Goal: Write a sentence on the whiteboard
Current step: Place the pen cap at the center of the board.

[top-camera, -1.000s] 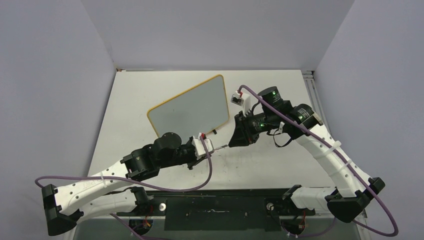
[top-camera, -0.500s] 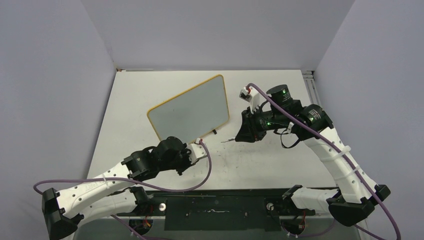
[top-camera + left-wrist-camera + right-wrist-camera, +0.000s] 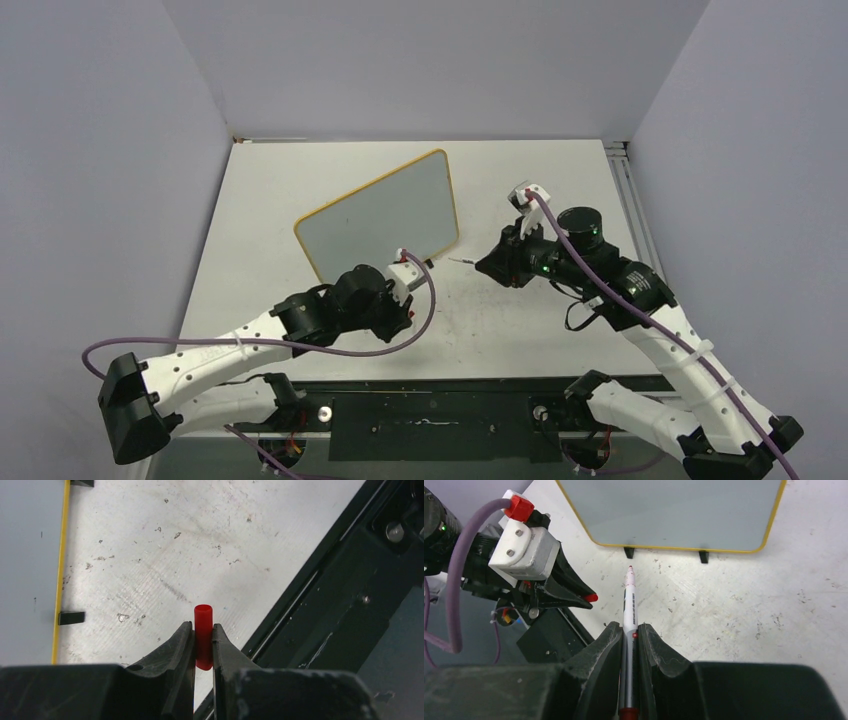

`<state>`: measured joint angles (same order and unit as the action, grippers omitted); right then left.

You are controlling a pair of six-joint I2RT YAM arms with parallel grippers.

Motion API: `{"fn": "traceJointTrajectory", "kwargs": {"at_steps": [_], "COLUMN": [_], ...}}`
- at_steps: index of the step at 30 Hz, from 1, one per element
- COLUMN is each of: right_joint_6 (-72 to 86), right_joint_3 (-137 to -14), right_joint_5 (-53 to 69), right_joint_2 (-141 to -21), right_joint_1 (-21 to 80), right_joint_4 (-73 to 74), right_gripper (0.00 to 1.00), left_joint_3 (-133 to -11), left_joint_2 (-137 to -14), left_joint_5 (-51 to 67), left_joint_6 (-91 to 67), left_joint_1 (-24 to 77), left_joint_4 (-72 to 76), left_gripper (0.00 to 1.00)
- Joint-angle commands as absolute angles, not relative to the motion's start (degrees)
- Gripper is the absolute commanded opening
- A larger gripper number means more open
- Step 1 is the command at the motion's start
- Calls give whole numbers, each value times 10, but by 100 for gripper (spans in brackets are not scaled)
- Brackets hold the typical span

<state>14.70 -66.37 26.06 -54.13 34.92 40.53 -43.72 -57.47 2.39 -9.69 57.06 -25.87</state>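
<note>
Pinching red cap (image 3: 203, 616) (L gripper (image 3: 202, 628)), marker (image 3: 630, 602) (R gripper (image 3: 629, 628)), over scuffed table (image 3: 200, 540); grey walls (image 3: 420, 60).

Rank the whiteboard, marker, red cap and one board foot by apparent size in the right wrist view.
1. whiteboard, though cropped.
2. marker, nearest the camera.
3. board foot and red cap: too alike to rank; only the cap's end shows.

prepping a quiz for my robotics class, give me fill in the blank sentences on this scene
The left gripper is shut on a small ____ cap.
The right gripper holds a marker pointing toward the whiteboard, whose thin frame is ____.
The whiteboard has ____ small black feet.
Missing words: red; yellow; two.
</note>
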Motion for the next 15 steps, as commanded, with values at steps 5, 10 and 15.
{"fn": "traceJointTrajectory", "kwargs": {"at_steps": [5,10,15], "right_joint_6": [186,184,182], "right_joint_3": [-577,-555,-542], "right_joint_5": [178,148,94], "right_joint_2": [-466,-452,-436], "right_joint_1": [350,350,350], "right_joint_4": [231,229,235], "right_gripper": [5,5,5], "left_joint_3": [-398,-400,-397], "left_joint_2": [-647,-714,-765], "left_joint_5": [-55,-62,-68], "left_joint_6": [-220,-227,-227], "left_joint_1": [578,583,585], "left_joint_4": [-139,-136,-127], "left_gripper": [0,0,1]}}
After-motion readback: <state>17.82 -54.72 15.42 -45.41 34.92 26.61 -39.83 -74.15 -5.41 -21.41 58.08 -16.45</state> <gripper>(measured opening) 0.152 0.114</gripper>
